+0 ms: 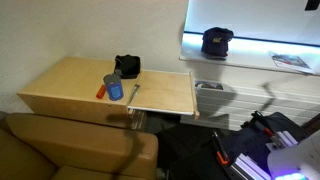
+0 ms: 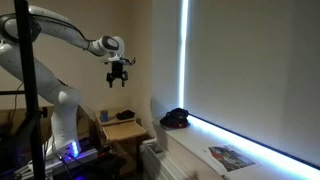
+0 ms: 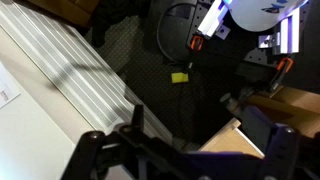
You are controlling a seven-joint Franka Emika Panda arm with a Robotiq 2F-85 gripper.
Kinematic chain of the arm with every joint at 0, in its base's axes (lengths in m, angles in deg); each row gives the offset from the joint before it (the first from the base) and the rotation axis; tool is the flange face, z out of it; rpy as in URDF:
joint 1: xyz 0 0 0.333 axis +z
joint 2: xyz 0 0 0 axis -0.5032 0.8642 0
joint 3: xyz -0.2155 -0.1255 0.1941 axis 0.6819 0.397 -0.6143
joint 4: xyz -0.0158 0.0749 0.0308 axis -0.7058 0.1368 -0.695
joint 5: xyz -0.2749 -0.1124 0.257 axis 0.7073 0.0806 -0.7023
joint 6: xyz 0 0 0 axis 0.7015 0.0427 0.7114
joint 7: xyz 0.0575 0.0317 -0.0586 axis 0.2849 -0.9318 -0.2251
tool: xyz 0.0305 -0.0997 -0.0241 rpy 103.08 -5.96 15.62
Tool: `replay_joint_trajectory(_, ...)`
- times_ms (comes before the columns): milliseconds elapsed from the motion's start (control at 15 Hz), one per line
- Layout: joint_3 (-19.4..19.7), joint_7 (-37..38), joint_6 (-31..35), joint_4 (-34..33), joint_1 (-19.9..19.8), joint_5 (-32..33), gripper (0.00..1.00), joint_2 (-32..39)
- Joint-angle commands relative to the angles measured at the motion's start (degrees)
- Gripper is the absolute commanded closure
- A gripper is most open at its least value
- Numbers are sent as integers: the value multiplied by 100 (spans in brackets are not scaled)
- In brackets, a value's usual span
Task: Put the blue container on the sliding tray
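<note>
The blue container (image 1: 115, 88) stands upright on the thick wooden desk top (image 1: 65, 85), next to a thin red tool (image 1: 101, 91). The sliding tray (image 1: 166, 93) juts out from the desk's side as a thin light board; one corner of it shows in the wrist view (image 3: 236, 137). My gripper (image 2: 119, 79) hangs high in the air, far above the desk, open and empty. In the wrist view the gripper (image 3: 200, 128) frames the floor far below. The container is out of view in the wrist view.
A black boxy object (image 1: 127, 67) sits at the back of the desk. A small dark grey pen-like thing (image 1: 137, 92) lies at the tray's edge. A dark blue cap (image 1: 217, 40) and a magazine (image 1: 290, 62) lie on the window sill. A brown couch (image 1: 70, 150) stands in front.
</note>
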Motion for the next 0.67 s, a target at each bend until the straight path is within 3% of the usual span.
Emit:
replay_joint_trajectory(0,75,53,-30,-14,106,40,0,-6)
replay_joint_trajectory(267,-294,345,-99,137,421,-143,0,-41)
replay_joint_trajectory(600,-288,427,-83,63,533,-55,0,-35)
